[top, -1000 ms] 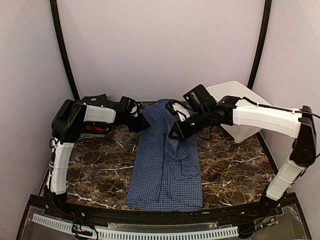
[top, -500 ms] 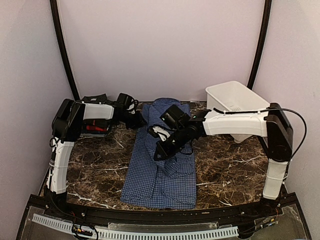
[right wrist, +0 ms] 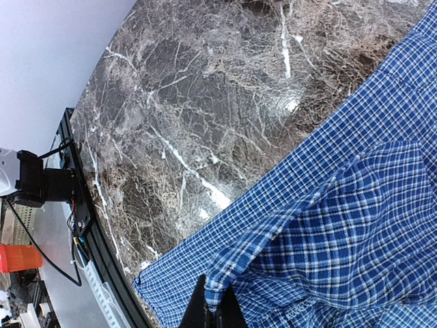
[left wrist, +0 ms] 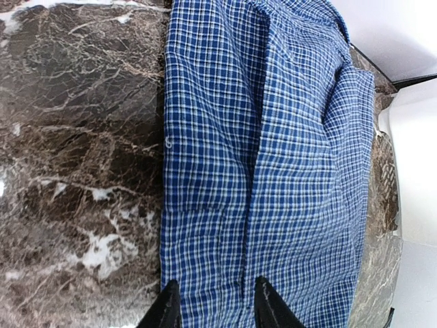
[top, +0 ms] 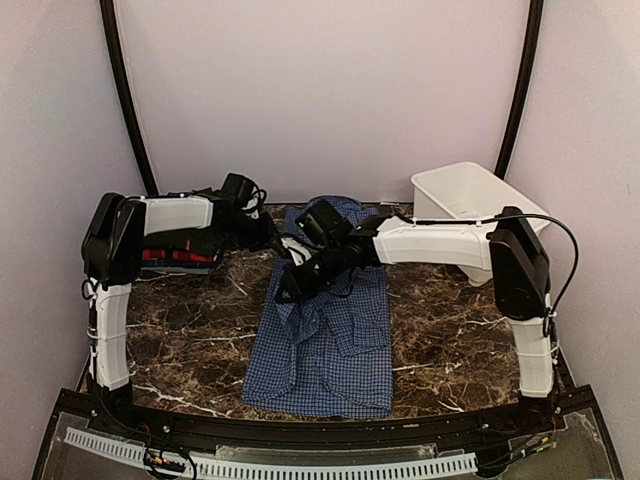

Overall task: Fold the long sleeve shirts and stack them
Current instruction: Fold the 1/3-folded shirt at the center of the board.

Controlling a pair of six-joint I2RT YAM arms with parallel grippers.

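The blue shirt was laid out long down the middle of the desk, collar towards 12 o'clock and hem towards 6. Its sides looked to be turned in already, so it made a narrowish strip. The right fingers were shut tight on a fold of its cloth, over at the shirt's 9 o'clock edge. The left fingers were parted a bit above the shirt's upper part, around 11 o'clock. No cloth could be seen pinched between them, just flat fabric underneath. A red shirt was sat at 9 o'clock on the desk, looking folded, and the basket was off at 2 o'clock.

Best guess: the blue one was mid-fold, with a sleeve or side flap being brought across. Next, the pinched fold would need to be laid flat and let go. After that the strip could be doubled hem to collar and carried to 9 o'clock, onto the red one.
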